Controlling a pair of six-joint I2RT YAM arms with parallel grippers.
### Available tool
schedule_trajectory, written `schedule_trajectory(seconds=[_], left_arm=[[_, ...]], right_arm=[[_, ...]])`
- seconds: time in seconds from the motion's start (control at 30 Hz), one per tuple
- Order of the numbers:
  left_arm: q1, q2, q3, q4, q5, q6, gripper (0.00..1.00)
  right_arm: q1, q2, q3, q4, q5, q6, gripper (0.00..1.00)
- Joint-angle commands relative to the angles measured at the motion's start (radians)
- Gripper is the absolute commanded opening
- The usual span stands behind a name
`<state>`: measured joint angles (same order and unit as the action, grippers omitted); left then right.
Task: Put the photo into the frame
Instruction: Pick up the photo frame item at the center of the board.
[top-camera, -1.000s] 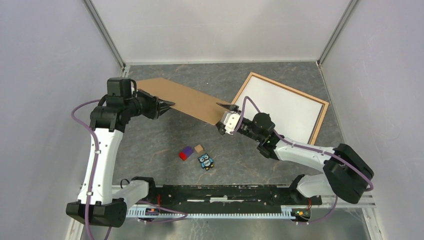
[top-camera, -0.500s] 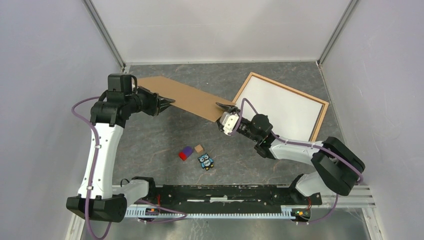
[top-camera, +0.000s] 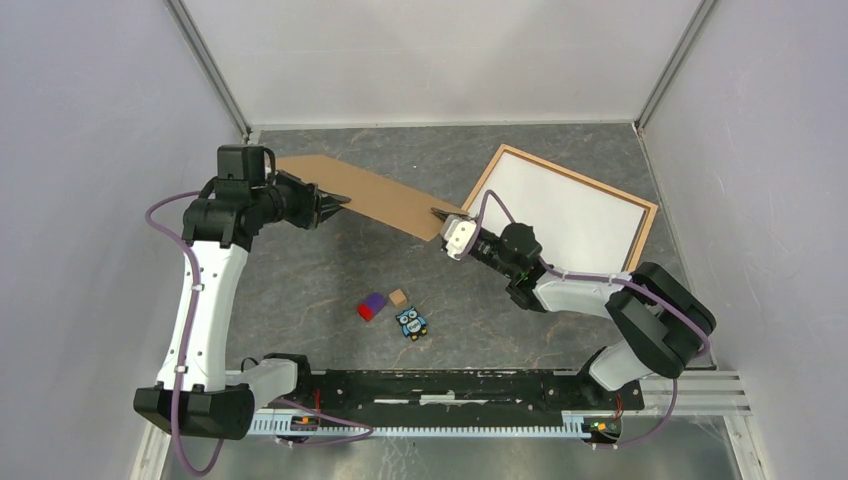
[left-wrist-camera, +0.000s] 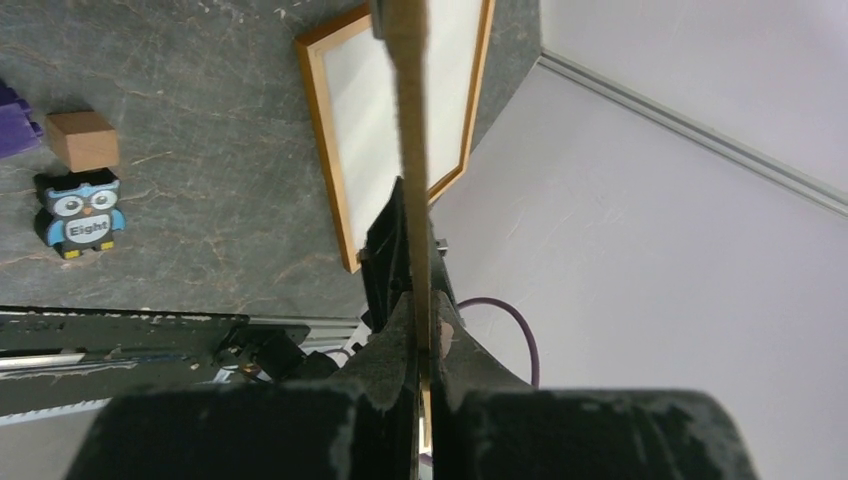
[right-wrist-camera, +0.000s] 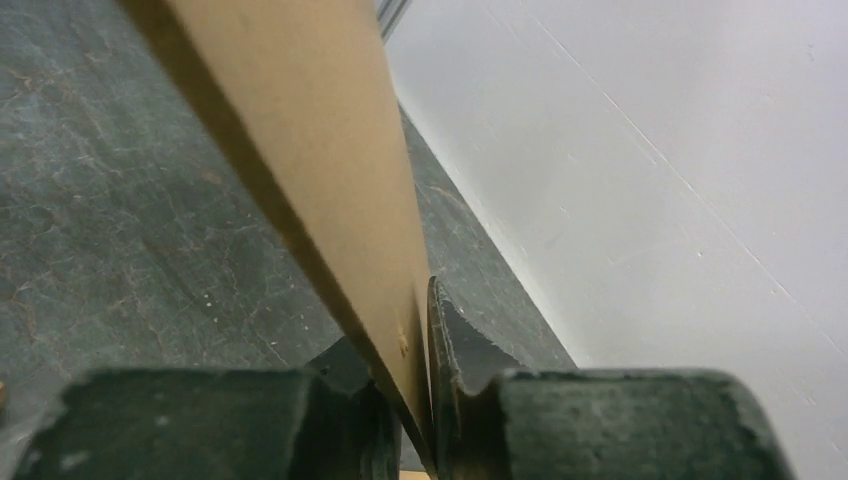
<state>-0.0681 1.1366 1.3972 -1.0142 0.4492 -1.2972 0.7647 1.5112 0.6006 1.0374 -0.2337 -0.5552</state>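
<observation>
The frame (top-camera: 562, 168), thin light-orange wood, lies flat at the right back of the table. A white sheet fills it, which looks like the photo (top-camera: 565, 215) lying white back up; no printed side shows. A plain brown cardboard backing board (top-camera: 385, 195) hangs tilted above the table between the two arms. My left gripper (top-camera: 340, 200) is shut on its front edge, and in the left wrist view the board (left-wrist-camera: 410, 120) runs edge-on out of the left gripper (left-wrist-camera: 430, 330). My right gripper (top-camera: 440, 212) pinches the board's right corner, and the board (right-wrist-camera: 300, 130) sits between my right gripper's (right-wrist-camera: 420, 400) jaws.
A red-and-purple block (top-camera: 372, 306), a small wooden cube (top-camera: 398, 296) and a blue owl figure (top-camera: 411, 322) lie on the grey table in front of the arms. White walls enclose the table at the back and both sides. The rail with the arm bases runs along the near edge.
My right gripper has moved up to the board's right corner and closed its jaws around it. The left gripper kept its hold and shifted only slightly.
</observation>
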Motion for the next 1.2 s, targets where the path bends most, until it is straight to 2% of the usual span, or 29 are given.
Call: schedule_trajectory(seconds=[0.0,0.07,0.1,0.17,0.2,0.3,0.33,0.47,0.57,0.63,0.7,0.97,1.17], left_arm=[[-0.003,-0.017,0.023,0.162,0.090,-0.025,0.02],[-0.003,-0.019,0.008,0.206,0.104,-0.026,0.04],[-0.002,-0.018,0.000,0.230,0.111,-0.027,0.16],[0.000,-0.017,-0.010,0.278,0.109,-0.027,0.58],[0.002,-0.017,-0.014,0.300,0.105,-0.020,0.72],[0.012,-0.003,0.003,0.356,0.103,0.035,0.96],[0.011,0.010,0.028,0.358,0.097,0.082,1.00],[0.012,0.057,0.187,0.242,0.032,0.323,1.00],[0.012,0.028,0.197,0.239,-0.014,0.438,1.00],[0.011,-0.006,0.149,0.283,-0.032,0.473,1.00],[0.010,-0.036,0.092,0.334,-0.034,0.493,1.00],[-0.052,-0.002,-0.040,0.396,0.009,0.612,1.00],[-0.135,0.078,-0.127,0.429,0.029,0.636,1.00]], right_arm=[[-0.001,-0.013,0.055,0.027,0.004,0.063,0.03],[-0.001,-0.035,0.040,0.031,0.010,0.091,0.00],[0.000,-0.050,0.029,0.045,0.018,0.107,0.00],[-0.001,-0.076,0.010,0.055,0.059,0.151,0.00],[-0.001,-0.091,0.004,0.053,0.086,0.175,0.00],[-0.002,-0.147,0.003,-0.016,0.201,0.287,0.00],[-0.006,-0.163,0.015,-0.059,0.226,0.334,0.00],[-0.046,-0.214,0.103,-0.348,0.251,0.464,0.00],[-0.116,-0.260,0.160,-0.533,0.187,0.634,0.00],[-0.190,-0.262,0.229,-0.706,0.087,0.734,0.00],[-0.258,-0.282,0.260,-0.794,-0.011,0.823,0.00],[-0.603,-0.381,0.335,-0.983,-0.285,1.128,0.00],[-0.821,-0.358,0.495,-1.227,-0.452,1.229,0.00]])
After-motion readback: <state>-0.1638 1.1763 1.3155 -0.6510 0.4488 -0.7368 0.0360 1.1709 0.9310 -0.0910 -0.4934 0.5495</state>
